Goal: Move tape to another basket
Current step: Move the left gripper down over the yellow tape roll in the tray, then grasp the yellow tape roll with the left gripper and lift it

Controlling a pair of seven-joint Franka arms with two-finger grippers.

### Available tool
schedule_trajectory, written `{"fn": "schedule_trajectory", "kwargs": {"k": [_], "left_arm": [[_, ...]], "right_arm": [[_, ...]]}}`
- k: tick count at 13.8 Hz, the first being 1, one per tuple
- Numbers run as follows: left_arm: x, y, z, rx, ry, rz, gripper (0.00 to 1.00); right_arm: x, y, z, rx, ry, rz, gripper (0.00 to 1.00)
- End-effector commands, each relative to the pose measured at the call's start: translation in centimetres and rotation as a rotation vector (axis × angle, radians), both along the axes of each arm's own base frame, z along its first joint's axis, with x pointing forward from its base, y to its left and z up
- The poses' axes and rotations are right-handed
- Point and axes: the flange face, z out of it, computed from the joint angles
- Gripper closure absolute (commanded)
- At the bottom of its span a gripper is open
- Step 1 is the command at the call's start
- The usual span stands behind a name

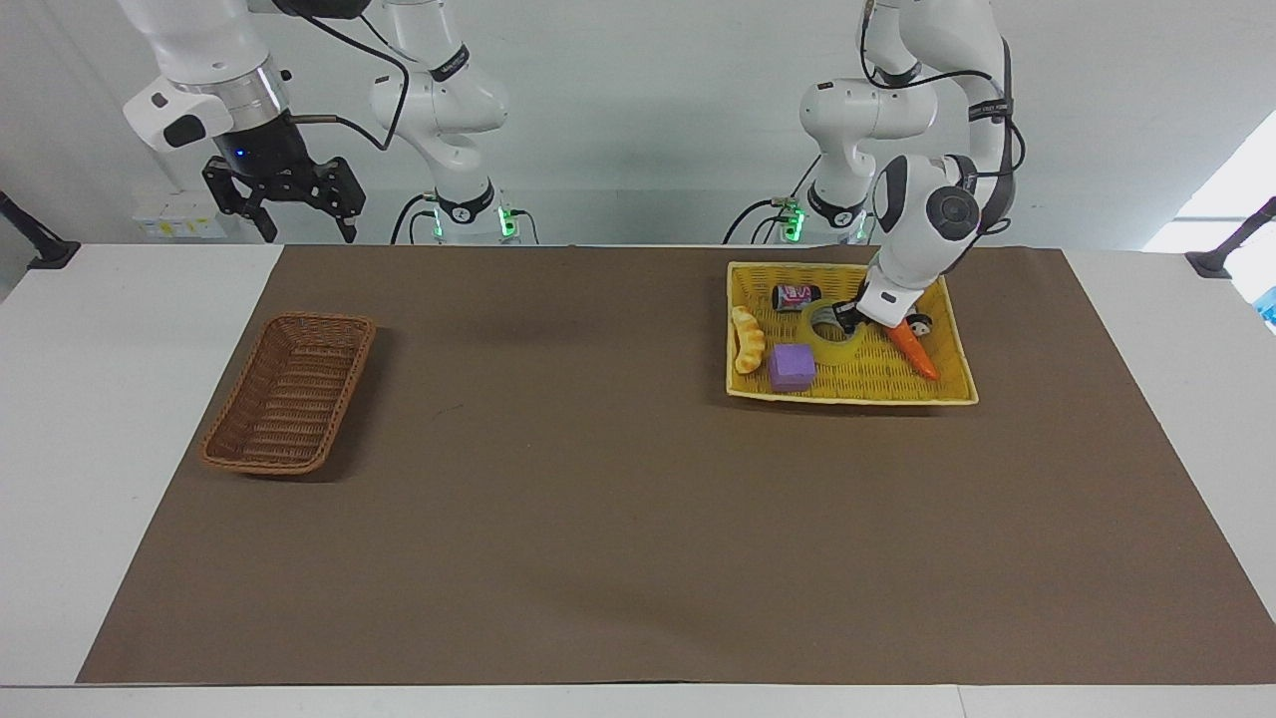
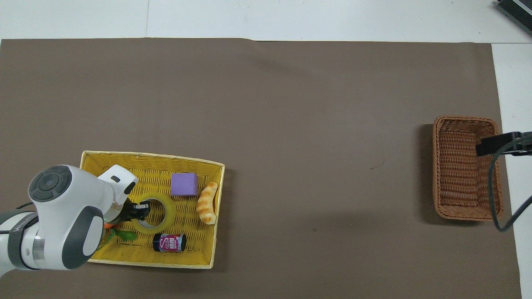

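The tape (image 1: 833, 335) is sitting in the flat yellow tray (image 1: 947, 394) down at the left arm's end of the table, and it looks tipped a bit instead of lying dead flat. The left gripper (image 1: 848, 317) is clamped on its wall, one finger inside the whitish core and one outside on the side toward the carrot. Going round the tape in the overhead view: purple cube (image 2: 184, 184) at about 1 o'clock, the little bread roll (image 2: 207, 203) at 3, a small dark can (image 2: 169, 242) lying on its side at 5 with a pink and white label I can't actually read, green carrot leaves (image 2: 123, 235) at 7. In the facing view the orange carrot (image 1: 912, 350) lies just beside the tape, with a tiny panda figure (image 1: 919, 323) next to it. The dark brown wicker basket (image 1: 289, 393) is well apart, at the right arm's end of the brown mat (image 1: 618, 519). The right gripper (image 1: 282, 204) waits up in the air above the table edge near that basket, fingers spread apart, holding nothing.
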Motion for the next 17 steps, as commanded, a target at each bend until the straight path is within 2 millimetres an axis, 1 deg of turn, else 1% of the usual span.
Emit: {"fn": "schedule_trajectory", "kwargs": {"k": [1, 2, 4, 5, 7, 8, 9, 10, 11, 13, 14, 15, 17], "left_arm": [[3.3, 0.1, 4.5, -0.017, 0.01, 0.016, 1.0], [4.1, 0.2, 6.4, -0.021, 0.001, 0.019, 1.0], [5.7, 1.2, 10.3, -0.027, -0.015, 0.04, 1.0], [6.3, 1.0, 12.1, -0.03, -0.023, 0.038, 1.0], [7.2, 0.5, 14.5, -0.036, -0.06, 0.032, 1.0], [7.5, 0.0, 15.4, -0.041, -0.079, 0.025, 1.0], [7.9, -0.5, 16.5, -0.062, -0.1, 0.031, 1.0], [8.4, -1.1, 17.1, -0.096, -0.106, 0.043, 1.0], [8.5, -2.0, 17.5, -0.118, -0.104, 0.056, 1.0], [7.6, -6.8, 17.7, -0.12, -0.112, 0.073, 1.0], [7.3, -8.4, 17.7, -0.131, -0.115, 0.098, 1.0], [6.7, -10.4, 17.7, -0.153, -0.119, 0.106, 1.0], [6.0, -13.3, 18.1, -0.204, -0.133, 0.122, 1.0]], "right_arm": [[-0.4, 0.2, 0.1, 0.0, -0.011, -0.012, 0.0], [-0.4, 0.7, 0.2, -0.001, -0.012, -0.009, 0.0], [-0.5, 1.9, 0.3, 0.0, -0.014, 0.014, 0.0], [-0.5, 2.8, 0.3, 0.0, -0.012, 0.031, 0.0], [-0.6, 4.1, 0.3, 0.005, -0.011, 0.053, 0.0], [-0.7, 5.4, -0.6, 0.037, 0.01, 0.076, 0.0], [-0.9, 7.8, -1.2, 0.105, 0.021, 0.12, 0.0], [-0.7, 9.7, -1.0, 0.135, -0.01, 0.139, 0.0], [-0.8, 10.1, -1.1, 0.137, -0.018, 0.148, 0.0], [-1.5, 10.6, -1.1, 0.179, 0.005, 0.131, 0.0], [-2.3, 11.6, -1.3, 0.223, 0.031, 0.128, 0.0], [-3.0, 12.3, -1.4, 0.282, 0.047, 0.113, 0.0], [-4.1, 14.5, -2.4, 0.388, 0.105, 0.055, 0.0]]}}
